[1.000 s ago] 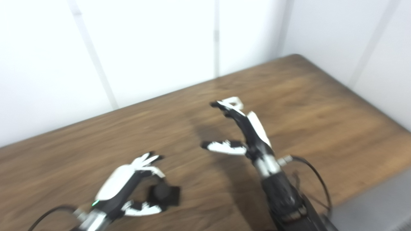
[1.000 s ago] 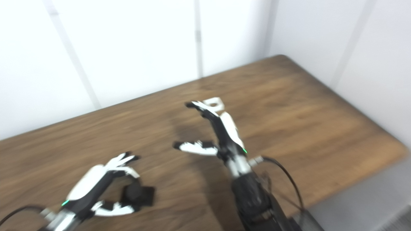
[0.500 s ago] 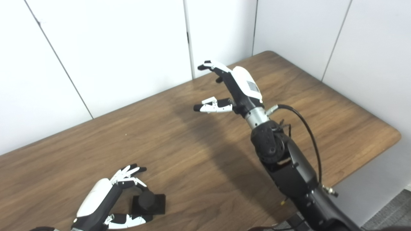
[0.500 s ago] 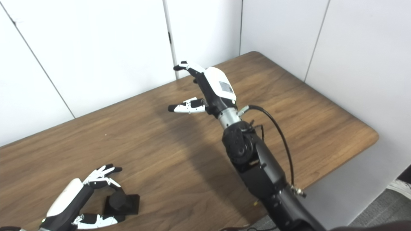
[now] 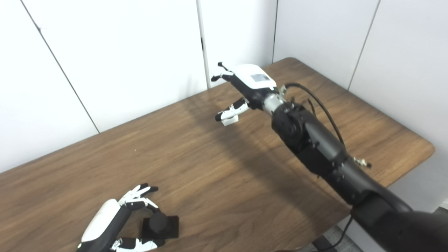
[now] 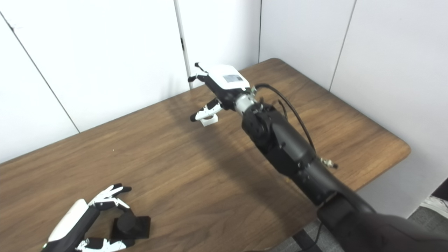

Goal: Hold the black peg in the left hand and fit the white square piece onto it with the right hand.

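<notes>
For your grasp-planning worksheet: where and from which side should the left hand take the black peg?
Grip the round upright post of the black peg, not its flat square base. Close from the left, where the left hand already brackets it; the post stands clear above the table.

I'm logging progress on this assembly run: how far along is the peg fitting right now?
Nothing is finished yet. The black peg sits on the table, with the left hand cupped around it, fingers apart, not lifting it. The right hand hangs open over the white square piece at the far side, thumb just above it. Grasping both parts, bringing them together and fitting remain.
</notes>
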